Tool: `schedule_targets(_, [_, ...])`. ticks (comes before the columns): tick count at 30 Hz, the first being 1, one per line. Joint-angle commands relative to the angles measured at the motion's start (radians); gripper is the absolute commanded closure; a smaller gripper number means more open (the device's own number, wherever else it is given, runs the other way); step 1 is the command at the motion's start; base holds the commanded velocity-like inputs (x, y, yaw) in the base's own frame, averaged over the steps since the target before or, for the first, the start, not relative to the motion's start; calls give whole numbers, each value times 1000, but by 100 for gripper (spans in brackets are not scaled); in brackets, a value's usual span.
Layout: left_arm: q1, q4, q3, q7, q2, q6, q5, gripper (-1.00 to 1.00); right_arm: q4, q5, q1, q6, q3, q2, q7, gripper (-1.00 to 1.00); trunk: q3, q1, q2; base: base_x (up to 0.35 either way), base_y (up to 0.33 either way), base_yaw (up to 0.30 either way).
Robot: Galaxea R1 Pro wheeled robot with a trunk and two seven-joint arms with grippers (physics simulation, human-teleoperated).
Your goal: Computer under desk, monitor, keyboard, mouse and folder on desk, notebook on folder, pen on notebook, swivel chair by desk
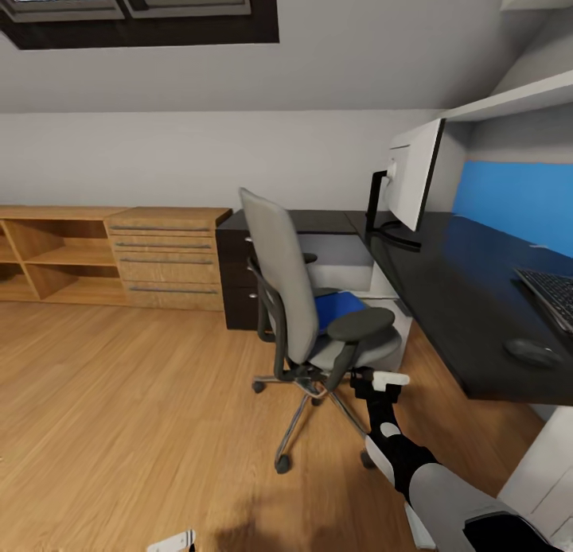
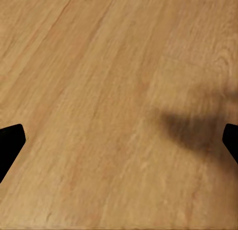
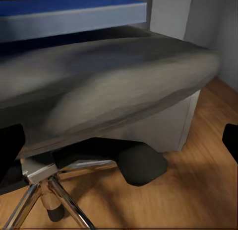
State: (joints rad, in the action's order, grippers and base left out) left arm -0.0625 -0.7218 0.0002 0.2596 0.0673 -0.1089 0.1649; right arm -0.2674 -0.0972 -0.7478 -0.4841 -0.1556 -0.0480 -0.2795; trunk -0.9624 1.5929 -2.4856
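The grey swivel chair (image 1: 282, 285) stands on the wooden floor, turned toward the desk (image 1: 446, 297), with the blue folder (image 1: 338, 307) lying on its seat. On the glossy black top are the monitor (image 1: 414, 174) at the back, the keyboard (image 1: 549, 293) at the right edge and the mouse (image 1: 532, 351) near the front. My right gripper (image 1: 380, 381) is open just below and in front of the chair's near armrest (image 1: 360, 324). Its wrist view has the chair's seat cushion close up, the folder (image 3: 64, 4) beyond. My left gripper (image 2: 119, 145) hangs open over bare floor.
Low wooden shelving with drawers (image 1: 111, 254) runs along the back wall on the left. A black drawer unit (image 1: 235, 277) stands behind the chair. The chair's chrome base and castors (image 1: 302, 409) spread under the seat. The white pedestal leg (image 3: 168, 11) is close behind the armrest.
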Motion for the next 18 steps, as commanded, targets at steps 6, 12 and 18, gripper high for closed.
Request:
schedule_targets(6, [0, 26, -3, 1, 0, -22, 7, -100, 2, -10, -1, -8, -9, -1, -4, -100, -1, -1, 0, -135, 30, 0])
schedule_targets(12, [0, 28, -3, 1, 1, -23, 7, -100, 2, -10, -1, -8, -10, -1, -4, -100, -1, -1, 0, -73, 3, 0])
schedule_targets(18, [0, 28, -3, 1, 1, -23, 7, -100, 2, -10, -1, -8, -10, -2, -4, -100, -1, -1, 0, -51, 0, 3])
